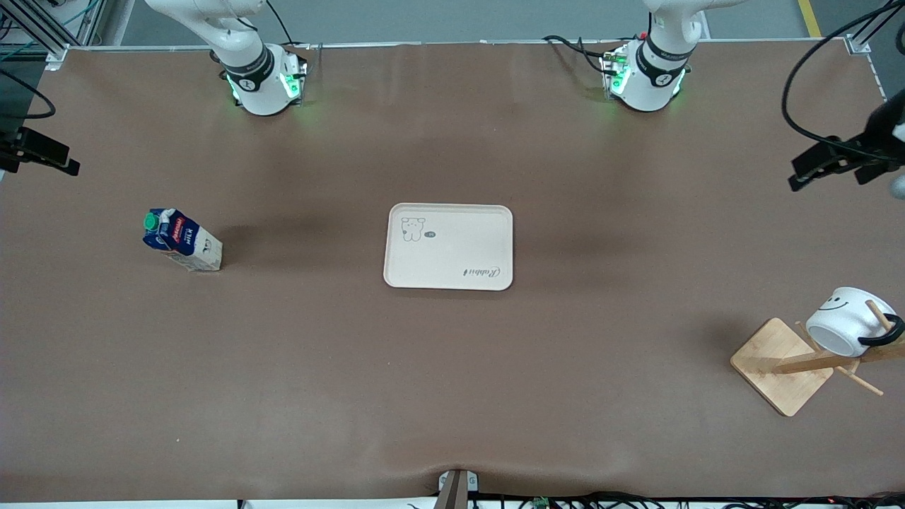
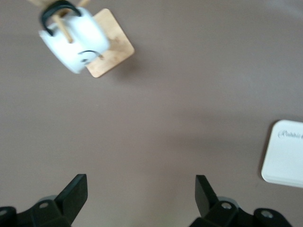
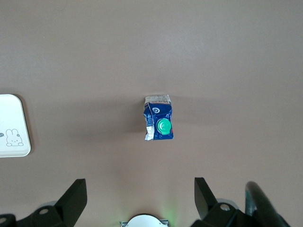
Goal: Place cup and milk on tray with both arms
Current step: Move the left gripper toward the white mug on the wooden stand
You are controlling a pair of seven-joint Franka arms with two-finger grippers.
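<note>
From my station I read this as the very start: the tray sits bare at the middle of the table, and nothing is on it yet. The milk stands upright on the table toward the right arm's end, well apart from the tray and at about the same depth from the front camera. The cup hangs by its black handle on a peg of the bamboo rack toward the left arm's end, tipped on its side, nearer to the front camera than the tray.

Both grippers are high, each over its own end of the table. The right gripper has its jaws spread wide with nothing between them, and the carton's green cap shows almost straight ahead of the gap in the right wrist view. The left gripper is likewise spread and empty, but the cup lies off to one side of its gap (so I judge it needs a sideways shift before descending).

Each arm clearly owns the nearer item.
</note>
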